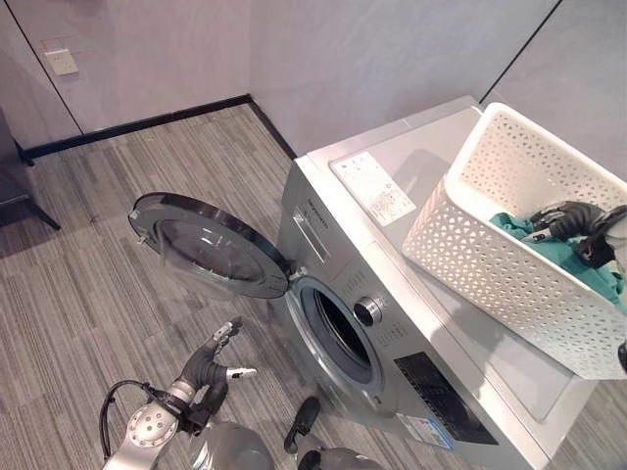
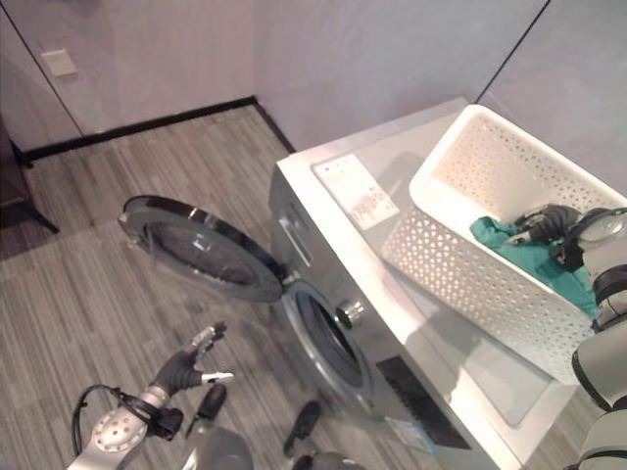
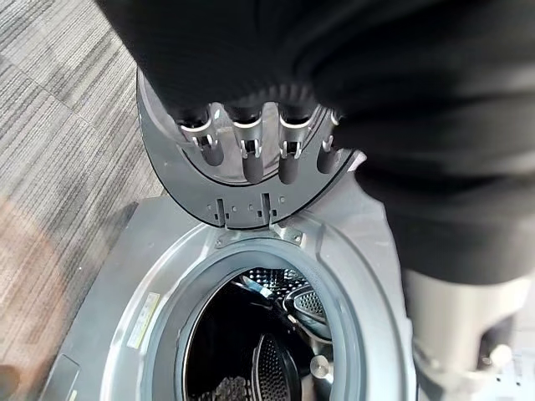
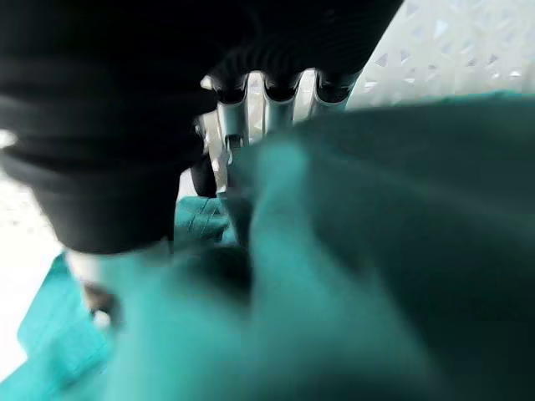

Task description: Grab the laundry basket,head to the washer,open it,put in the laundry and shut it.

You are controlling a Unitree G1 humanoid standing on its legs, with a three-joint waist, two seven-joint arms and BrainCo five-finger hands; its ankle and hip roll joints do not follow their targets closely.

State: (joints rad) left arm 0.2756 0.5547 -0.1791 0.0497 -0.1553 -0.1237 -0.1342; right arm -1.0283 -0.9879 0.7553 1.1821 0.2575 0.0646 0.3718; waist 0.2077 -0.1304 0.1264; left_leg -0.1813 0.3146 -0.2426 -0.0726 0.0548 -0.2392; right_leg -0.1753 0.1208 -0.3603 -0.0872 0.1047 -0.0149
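A white perforated laundry basket point(image 1: 490, 269) stands on top of the silver washer point(image 1: 392, 196). Teal cloth point(image 1: 509, 227) lies inside it. My right hand point(image 1: 566, 220) reaches into the basket; in the right wrist view its fingers point(image 4: 267, 92) and thumb are spread open at the bunched teal cloth point(image 4: 376, 251). The washer's round door point(image 1: 211, 245) hangs wide open to the left, and the dark drum opening point(image 1: 338, 328) is exposed. My left hand point(image 1: 208, 364) hovers low in front of the washer, below the door, fingers point(image 3: 251, 146) straight and holding nothing.
The washer stands against a grey wall in a corner, with a control knob point(image 1: 367, 310) on its front. Striped grey floor point(image 1: 88, 294) spreads out to the left. A dark piece of furniture point(image 1: 12, 186) sits at the far left, and a wall plate point(image 1: 62, 61) above it.
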